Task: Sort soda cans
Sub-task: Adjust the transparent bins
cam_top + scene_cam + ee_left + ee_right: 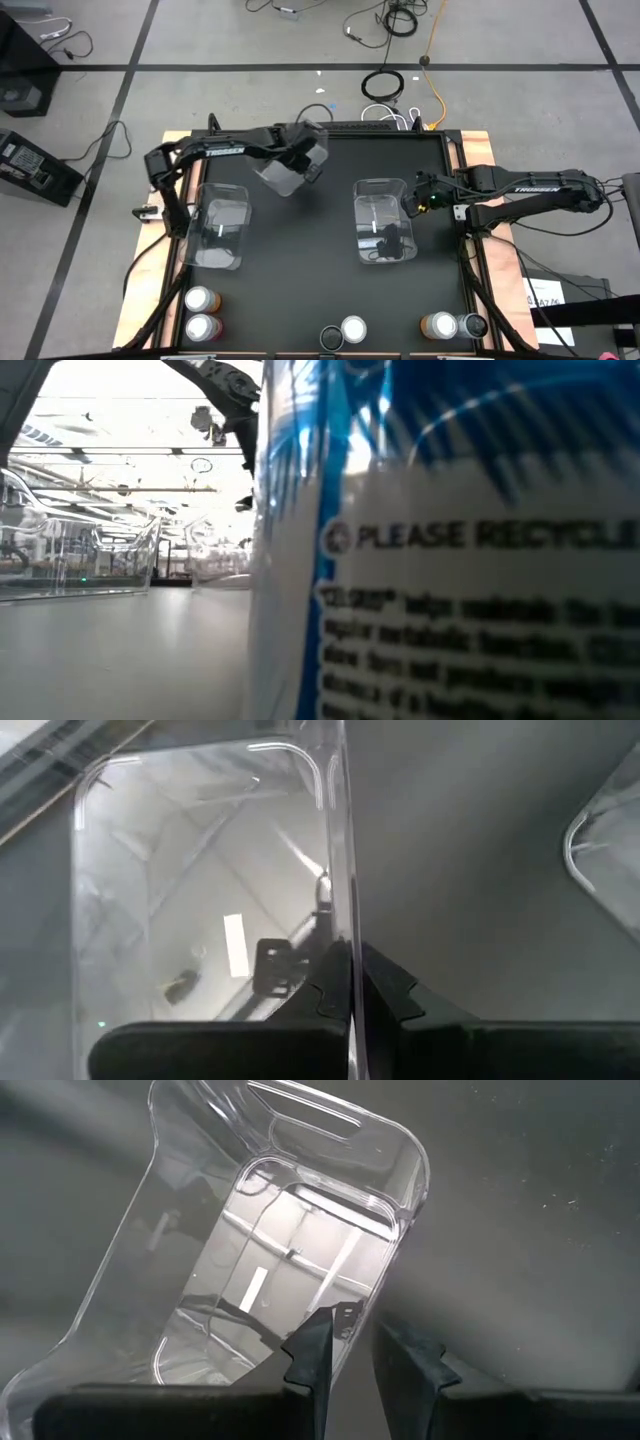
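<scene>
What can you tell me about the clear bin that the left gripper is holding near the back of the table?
The clear bin is a transparent, rectangular plastic tub with rounded corners and glossy walls. It looks empty. The left gripper is shut on one thin side wall, a finger on each face. In the high view it sits askew, apparently tilted, near the back of the dark table, apart from the two other bins. Whether it touches the tabletop cannot be told.

i see the dark table (300, 300) holding two clear bins (218, 226) (380, 222) and six soda cans (353, 328) along its near edge.
</scene>
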Controlling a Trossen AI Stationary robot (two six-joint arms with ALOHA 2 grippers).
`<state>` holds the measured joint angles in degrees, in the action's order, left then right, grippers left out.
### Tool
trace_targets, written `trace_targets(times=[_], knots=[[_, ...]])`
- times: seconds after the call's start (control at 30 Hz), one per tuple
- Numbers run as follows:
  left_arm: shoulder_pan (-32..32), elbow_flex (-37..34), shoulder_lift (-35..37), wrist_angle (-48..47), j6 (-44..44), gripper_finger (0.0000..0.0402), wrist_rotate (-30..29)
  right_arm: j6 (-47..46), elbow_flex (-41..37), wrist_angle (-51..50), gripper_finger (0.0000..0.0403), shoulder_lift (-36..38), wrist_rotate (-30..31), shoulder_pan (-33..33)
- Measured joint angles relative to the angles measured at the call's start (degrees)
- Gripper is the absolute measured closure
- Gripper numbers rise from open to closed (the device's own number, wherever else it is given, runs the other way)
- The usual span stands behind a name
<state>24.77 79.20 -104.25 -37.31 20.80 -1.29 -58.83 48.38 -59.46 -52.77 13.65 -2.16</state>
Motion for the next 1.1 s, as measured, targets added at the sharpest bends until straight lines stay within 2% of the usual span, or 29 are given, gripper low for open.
trace_targets(times=[0.2, 0.53, 1.1], knots=[[-2.74, 6.49, -5.51, -4.51, 10.08, 0.0394, -1.07, 0.0, 0.0, 0.05, 0.0337, -0.02, -0.02, -0.01], [-9.65, 6.95, -6.24, -4.9, 27.21, 0.0394, -2.82, 2.97, 0.0, -0.02, 0.0337, -0.02, -0.09, 0.01], [-17.43, 6.95, -6.22, -5.65, 39.07, 0.0394, -1.94, 4.43, 0.0, -0.11, 0.0337, 0.0, -0.12, 0.01]])
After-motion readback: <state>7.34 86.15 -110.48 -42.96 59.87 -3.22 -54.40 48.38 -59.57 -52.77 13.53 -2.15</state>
